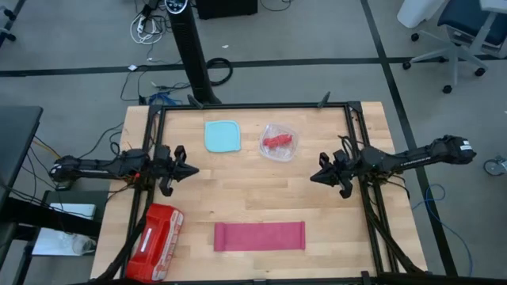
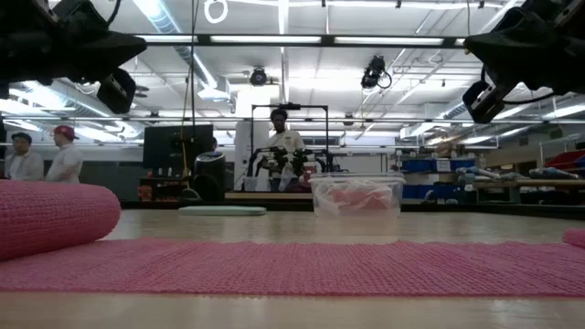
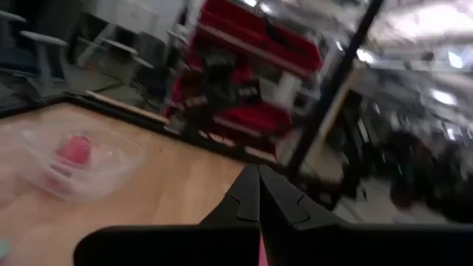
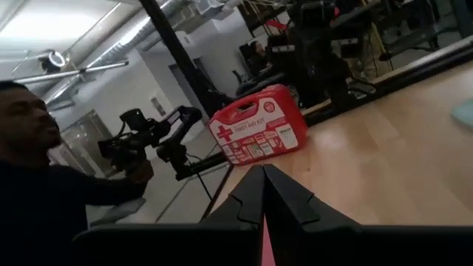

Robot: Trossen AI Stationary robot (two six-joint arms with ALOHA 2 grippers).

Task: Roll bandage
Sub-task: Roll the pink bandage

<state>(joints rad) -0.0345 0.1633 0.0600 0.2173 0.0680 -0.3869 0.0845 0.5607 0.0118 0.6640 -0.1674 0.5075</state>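
Observation:
The bandage [image 1: 260,236] is a dusky pink-red fabric strip lying flat and unrolled near the table's near edge; it fills the foreground of the low view [image 2: 302,267]. My left gripper [image 1: 192,169] hovers shut over the table's left side, well clear of the bandage. My right gripper [image 1: 314,176] hovers shut over the table's right side, also clear of it. In each wrist view the two fingers meet at their tips, in the left one [image 3: 259,185] and in the right one [image 4: 262,183].
A glossy red first-aid case [image 1: 155,241] lies at the near left corner. A light blue lid [image 1: 223,135] and a clear plastic bowl with a small bright red lump [image 1: 278,142] sit toward the far side. People stand in the room beyond.

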